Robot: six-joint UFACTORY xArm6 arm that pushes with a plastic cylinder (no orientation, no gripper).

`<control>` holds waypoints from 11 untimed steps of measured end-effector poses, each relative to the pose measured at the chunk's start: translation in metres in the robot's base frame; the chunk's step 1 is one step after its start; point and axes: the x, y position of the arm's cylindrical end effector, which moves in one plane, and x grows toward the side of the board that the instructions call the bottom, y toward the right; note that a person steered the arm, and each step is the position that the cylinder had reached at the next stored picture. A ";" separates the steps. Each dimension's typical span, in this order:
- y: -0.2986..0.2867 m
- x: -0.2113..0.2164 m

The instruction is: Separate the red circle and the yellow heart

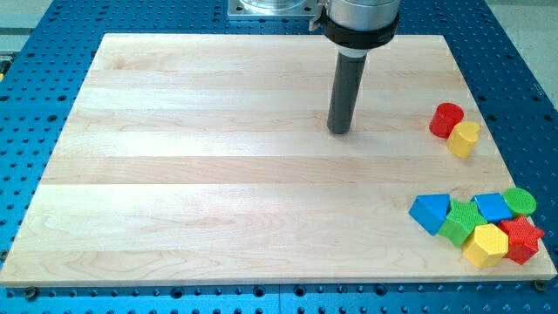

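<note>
The red circle [445,119] lies near the board's right edge, at mid height. The yellow heart [464,139] touches it on its lower right side. My tip [338,131] rests on the board above the middle, well to the view's left of both blocks, and touches no block.
A cluster of blocks sits at the board's bottom right corner: a blue triangle [430,213], a green block [461,221], a blue block [493,207], a green circle [520,201], a yellow block [485,245] and a red star [521,239]. The wooden board [218,174] lies on a blue perforated table.
</note>
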 end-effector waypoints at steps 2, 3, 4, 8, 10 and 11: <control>0.021 -0.010; 0.086 -0.077; 0.161 -0.124; 0.223 0.076; 0.162 0.048; 0.158 0.001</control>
